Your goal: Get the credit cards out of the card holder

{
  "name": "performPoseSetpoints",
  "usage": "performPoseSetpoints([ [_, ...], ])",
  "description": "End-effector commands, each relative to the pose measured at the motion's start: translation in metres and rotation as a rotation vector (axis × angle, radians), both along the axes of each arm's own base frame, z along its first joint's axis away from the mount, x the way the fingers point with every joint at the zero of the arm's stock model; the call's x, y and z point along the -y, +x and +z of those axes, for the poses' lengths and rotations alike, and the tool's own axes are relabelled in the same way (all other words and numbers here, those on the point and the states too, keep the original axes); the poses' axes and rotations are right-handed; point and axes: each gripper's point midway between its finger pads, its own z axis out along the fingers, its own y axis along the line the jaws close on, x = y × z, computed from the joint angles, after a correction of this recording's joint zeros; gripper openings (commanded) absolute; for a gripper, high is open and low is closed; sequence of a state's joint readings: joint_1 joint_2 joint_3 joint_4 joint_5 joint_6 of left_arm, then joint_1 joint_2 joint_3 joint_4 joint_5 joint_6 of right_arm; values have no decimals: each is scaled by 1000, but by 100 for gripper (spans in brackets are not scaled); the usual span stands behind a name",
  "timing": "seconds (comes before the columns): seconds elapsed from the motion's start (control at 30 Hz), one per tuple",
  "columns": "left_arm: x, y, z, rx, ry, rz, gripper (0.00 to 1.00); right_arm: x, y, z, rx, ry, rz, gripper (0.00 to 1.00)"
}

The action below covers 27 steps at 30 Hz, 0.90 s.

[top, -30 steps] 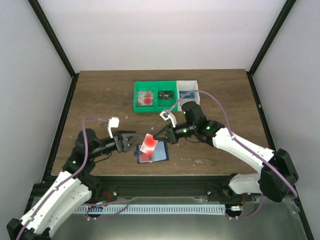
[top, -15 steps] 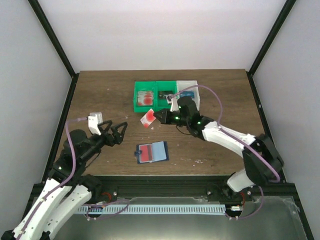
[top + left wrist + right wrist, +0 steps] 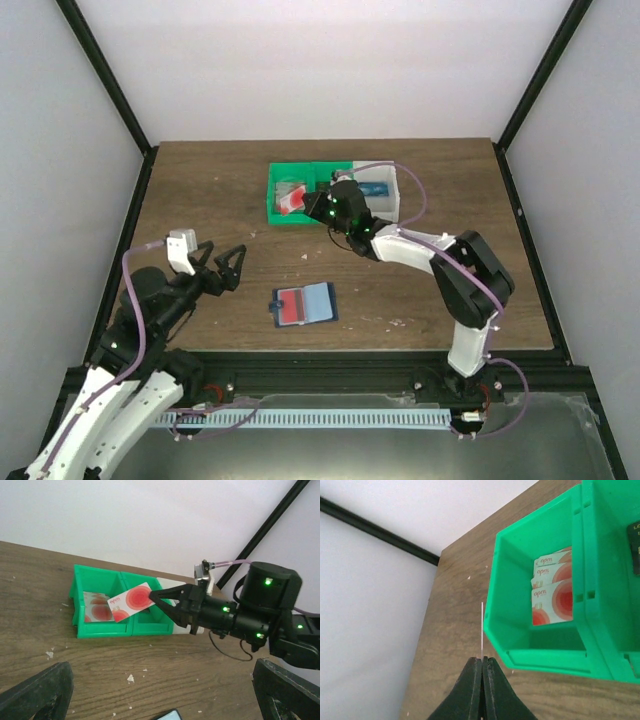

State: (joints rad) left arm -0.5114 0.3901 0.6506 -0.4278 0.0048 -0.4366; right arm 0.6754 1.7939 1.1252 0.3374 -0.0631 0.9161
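The card holder [image 3: 305, 304] lies open near the table's front, a red card [image 3: 292, 308] still in its left pocket; only its corner [image 3: 168, 715] shows in the left wrist view. My right gripper [image 3: 314, 208] is shut on a red-and-white credit card [image 3: 291, 201] [image 3: 131, 601], held over the left green bin [image 3: 275, 212]. In the right wrist view that card is a thin edge-on line [image 3: 482, 630] above the shut tips [image 3: 483, 658]. Left of the holder, my left gripper [image 3: 224, 256] is open and holds nothing.
Red-and-white cards [image 3: 552, 587] lie in the left green bin [image 3: 540, 640]. The middle green bin [image 3: 332, 190] holds a dark card, and the white bin [image 3: 388, 172] beside it a blue one. Small white crumbs [image 3: 130, 678] dot the wood.
My right gripper carried the red-and-white card from above the card holder back to the left green bin. The left arm drew back to the left, away from the holder.
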Motion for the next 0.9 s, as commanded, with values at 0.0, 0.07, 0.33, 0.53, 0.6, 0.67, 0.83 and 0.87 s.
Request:
performPoseSetpoints([
  [0.0,-2,0,-5,4,21,6,100,5,36,9,34,74,-155,1],
  [0.07,-2,1,-6,2,24,8,100,5,43,4,32,99,-183,1],
  [0.33,-4,-2,-2,16,15,9,100,-15,69,-33,-26,96,-199,0],
  [0.53,-2,-3,-2,20,15,0,100,-12,81,-37,-19,102,-257,1],
  [0.6,-2,-3,-2,19,15,-1,100,-12,85,-39,-17,93,-273,0],
  [0.67,-2,-3,-2,20,15,0,100,-13,89,-41,-17,79,-284,1],
  [0.83,-2,-3,-3,21,14,0,100,-22,99,-53,-29,62,-277,1],
  [0.87,-2,-3,-3,20,14,0,100,-24,101,-55,-33,60,-274,1],
])
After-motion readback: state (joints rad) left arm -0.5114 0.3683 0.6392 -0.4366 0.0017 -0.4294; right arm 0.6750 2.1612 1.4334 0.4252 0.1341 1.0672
